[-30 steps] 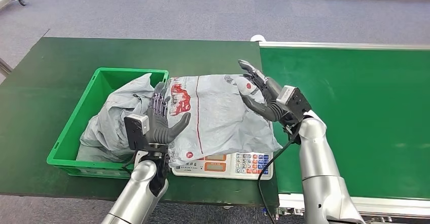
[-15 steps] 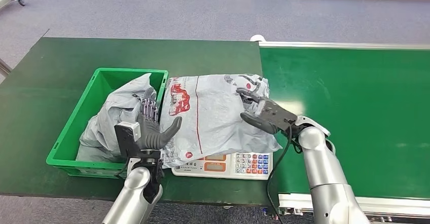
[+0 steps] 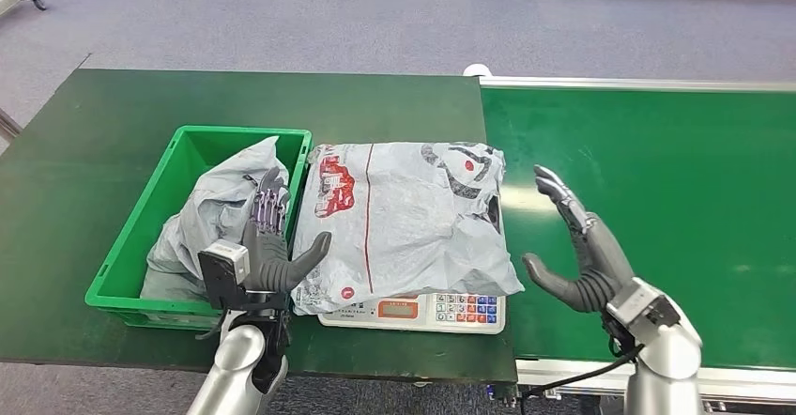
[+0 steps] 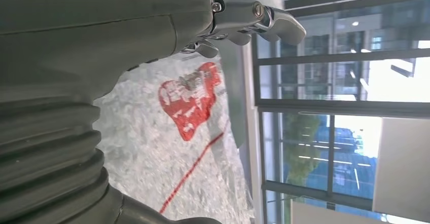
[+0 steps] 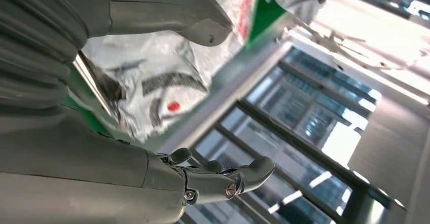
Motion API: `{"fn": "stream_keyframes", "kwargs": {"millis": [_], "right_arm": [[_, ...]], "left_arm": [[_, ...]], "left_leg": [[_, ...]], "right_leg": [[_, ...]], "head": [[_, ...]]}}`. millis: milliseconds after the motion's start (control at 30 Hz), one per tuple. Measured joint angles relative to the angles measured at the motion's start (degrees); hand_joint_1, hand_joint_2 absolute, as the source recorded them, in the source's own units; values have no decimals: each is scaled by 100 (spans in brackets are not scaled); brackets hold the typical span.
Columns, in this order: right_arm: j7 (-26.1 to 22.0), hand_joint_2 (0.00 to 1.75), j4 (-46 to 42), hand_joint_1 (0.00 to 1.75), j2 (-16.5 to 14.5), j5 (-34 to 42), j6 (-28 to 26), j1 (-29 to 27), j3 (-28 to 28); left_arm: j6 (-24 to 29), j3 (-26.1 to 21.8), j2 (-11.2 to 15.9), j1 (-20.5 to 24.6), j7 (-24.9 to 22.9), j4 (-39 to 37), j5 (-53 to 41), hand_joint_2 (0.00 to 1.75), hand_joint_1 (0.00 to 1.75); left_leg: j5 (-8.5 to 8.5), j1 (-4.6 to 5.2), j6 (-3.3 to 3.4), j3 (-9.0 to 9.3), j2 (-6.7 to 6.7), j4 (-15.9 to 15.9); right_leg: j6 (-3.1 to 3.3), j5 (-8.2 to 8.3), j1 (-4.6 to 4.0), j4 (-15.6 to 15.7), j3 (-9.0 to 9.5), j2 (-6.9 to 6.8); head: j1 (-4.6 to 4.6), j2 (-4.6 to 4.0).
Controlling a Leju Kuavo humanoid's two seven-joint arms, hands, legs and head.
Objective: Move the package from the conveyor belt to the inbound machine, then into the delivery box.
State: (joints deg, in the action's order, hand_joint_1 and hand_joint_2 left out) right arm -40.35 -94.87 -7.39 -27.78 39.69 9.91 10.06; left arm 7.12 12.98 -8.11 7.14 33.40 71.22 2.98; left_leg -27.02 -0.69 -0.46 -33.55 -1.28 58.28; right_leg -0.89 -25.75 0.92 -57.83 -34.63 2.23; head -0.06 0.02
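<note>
Two steps remain for us: with the package (image 3: 404,222) on the scale (image 3: 441,307), both robot hands, left (image 3: 272,251) and right (image 3: 577,251), spread empty, must regrasp it for the box (image 3: 131,246).

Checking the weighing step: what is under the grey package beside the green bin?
A scale sits under the grey package; only its front strip with display and keypad shows. The package covers the weighing platform, so how squarely it rests there cannot be seen.
</note>
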Motion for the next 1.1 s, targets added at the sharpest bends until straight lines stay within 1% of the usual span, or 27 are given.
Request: {"fn": "stream_keyframes", "kwargs": {"millis": [133, 267, 400, 500, 633, 767, 867, 967, 1033, 1100], "right_arm": [[3, 175, -669, 0, -72, 88, 0, -166, 153], [4, 175, -1045, 0, -178, 122, -1, -199, 229], [10, 0, -1174, 0, -237, 83, 0, -194, 313], [13, 0, -1205, 0, -275, 31, 0, -167, 391], [15, 0, -1165, 0, -334, 20, 0, -50, 538], [20, 0, -940, 0, -343, 111, 0, 68, 601], [22, 0, -663, 0, -343, 67, 0, 188, 604], [22, 0, -412, 0, -343, 9, 0, 257, 583], [22, 0, -266, 0, -343, -69, 0, 270, 546], [22, 0, -151, 0, -343, -148, 0, 271, 511]], "left_arm": [[169, 162, 1, 14, -37, 78, -574, 175, 0], [312, 391, 5, 71, -87, 54, -1147, 175, 0], [360, 533, 23, 111, -94, 28, -1394, 175, 0], [395, 630, 45, 157, -287, -10, -1763, 175, 0], [465, 772, 75, 317, -685, -144, -2578, 175, 0], [703, 891, 65, 562, -1057, -394, -3497, 175, 0], [785, 1051, 25, 848, -1527, -723, -4340, 175, 0], [693, 1208, -51, 1201, -2192, -1222, -5042, 175, 0], [626, 1277, -103, 1399, -2623, -1606, -5375, 175, 0], [650, 1302, -147, 1541, -2887, -1988, -5549, 175, 0]], "left_leg": [[1, 1, 0, 3, 4, 0], [3, 0, -2, 6, 8, 0], [3, 0, -3, 6, 8, 0], [3, 0, -2, 5, 7, 0], [3, 0, -2, 4, 9, 0], [6, 0, -3, 5, 11, 0], [9, 0, -3, 5, 10, 1], [10, 0, -1, 5, 9, 1], [10, 0, -1, 5, 10, 1], [10, 0, -1, 5, 11, 0]], "right_leg": [[0, 1, 0, 0, 0, 1], [1, 3, 0, 0, 2, 5], [2, 3, 0, -1, 2, 5], [1, 3, 1, -1, 2, 5], [1, 3, 1, -1, 1, 6], [1, 6, 1, -1, 1, 7], [1, 9, 1, -1, 1, 7], [2, 11, 1, -1, 3, 6], [2, 11, 1, -1, 3, 6], [3, 12, 1, -1, 3, 7]], "head": [[1, 0], [0, 0], [1, 0], [0, 0], [1, 0], [0, 0], [-1, 0], [0, 0], [0, 0], [0, 0]]}}
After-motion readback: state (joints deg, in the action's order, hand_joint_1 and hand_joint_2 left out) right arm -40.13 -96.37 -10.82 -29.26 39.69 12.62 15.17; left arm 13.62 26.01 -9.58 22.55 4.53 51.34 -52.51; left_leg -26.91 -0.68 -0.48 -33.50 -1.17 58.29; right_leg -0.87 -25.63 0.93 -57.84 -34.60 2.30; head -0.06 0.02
